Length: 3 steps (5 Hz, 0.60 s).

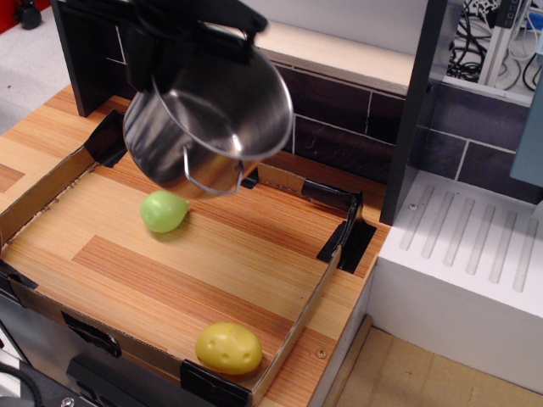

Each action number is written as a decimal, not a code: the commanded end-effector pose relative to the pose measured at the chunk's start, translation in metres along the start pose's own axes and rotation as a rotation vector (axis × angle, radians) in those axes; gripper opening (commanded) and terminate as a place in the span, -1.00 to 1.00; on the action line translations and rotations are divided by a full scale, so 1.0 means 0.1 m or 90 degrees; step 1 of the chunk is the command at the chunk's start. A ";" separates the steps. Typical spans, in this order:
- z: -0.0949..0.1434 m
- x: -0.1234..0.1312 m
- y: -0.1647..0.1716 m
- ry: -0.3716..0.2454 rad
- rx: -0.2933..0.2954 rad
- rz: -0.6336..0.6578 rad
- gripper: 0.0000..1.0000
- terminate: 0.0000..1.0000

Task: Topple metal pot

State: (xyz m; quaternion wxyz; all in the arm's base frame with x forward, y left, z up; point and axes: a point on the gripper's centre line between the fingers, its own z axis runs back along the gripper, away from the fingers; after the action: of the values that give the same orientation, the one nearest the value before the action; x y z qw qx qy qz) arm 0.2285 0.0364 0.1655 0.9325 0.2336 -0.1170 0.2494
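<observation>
We see the pot (208,127) held in the air above the far left part of the worktop (212,254), clear of the surface. It is tilted hard, its open mouth facing toward 4 o'clock and slightly up, so we look partly into the shiny interior. One wire handle hangs loose from the lower rim.

The tool (191,25) is a dark mass at the pot's upper far side, at 12 o'clock from it. It meets the pot near the rim, but its fingers are not distinguishable, so we cannot tell whether it is open or closed.

A green toy (164,210) lies on the worktop just below the pot, at 7 o'clock from it, apart from it. A yellow toy (228,348) sits at the near edge, at 6 o'clock, against the cardboard rim (307,314), well apart from the pot.

A dark tile wall (339,119) runs behind the worktop. A white ribbed rack (475,246) lies at 3 o'clock.
</observation>
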 end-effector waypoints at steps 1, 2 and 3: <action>-0.34 -0.05 -0.23 -0.117 0.136 0.001 -1.00 -1.00; -0.49 -0.13 -0.34 -0.110 0.169 -0.032 -1.00 -1.00; -0.60 -0.23 -0.47 -0.140 0.207 -0.064 -1.00 -1.00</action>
State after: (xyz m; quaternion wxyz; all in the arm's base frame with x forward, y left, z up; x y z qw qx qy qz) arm 0.2379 0.0139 0.0890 0.8776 0.4180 -0.1467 0.1830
